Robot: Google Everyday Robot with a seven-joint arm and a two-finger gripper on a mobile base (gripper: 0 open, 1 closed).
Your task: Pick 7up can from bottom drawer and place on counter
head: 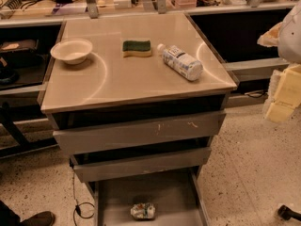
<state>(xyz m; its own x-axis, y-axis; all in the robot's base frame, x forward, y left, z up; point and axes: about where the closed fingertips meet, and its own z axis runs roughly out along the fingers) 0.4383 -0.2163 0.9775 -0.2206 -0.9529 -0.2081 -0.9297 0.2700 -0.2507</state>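
The table (136,81) is a broad rectangular slab of brushed beige-grey metal with a thin raised rim, its sheen showing curved swirl marks. On it sit three things, well apart from one another: a shallow, round, matte white bowl (71,50) at the left; a rectangular sponge (137,48) with a rough dark green top over a yellow foam layer near the middle; and a clear plastic bottle (182,62) with a white-blue label and white cap, lying on its side toward the right.

Under the table are three grey metal drawers. The top drawer (138,133) has a flat front scuffed with small pale scratches, and the middle drawer (141,165) stands slightly further out. The bottom drawer (167,192) is pulled out furthest, a wide shallow tray with a plain flat floor. The 7up can (143,211) lies on that floor near the front, a small shiny silvery cylinder with greenish markings.

The hand (282,92) is at the far right edge, beside the table and well above and apart from the can; it shows as blocky pale yellow pieces below a smooth white casing. It is open, and it holds nothing visible.

The floor (249,164) is speckled stone.
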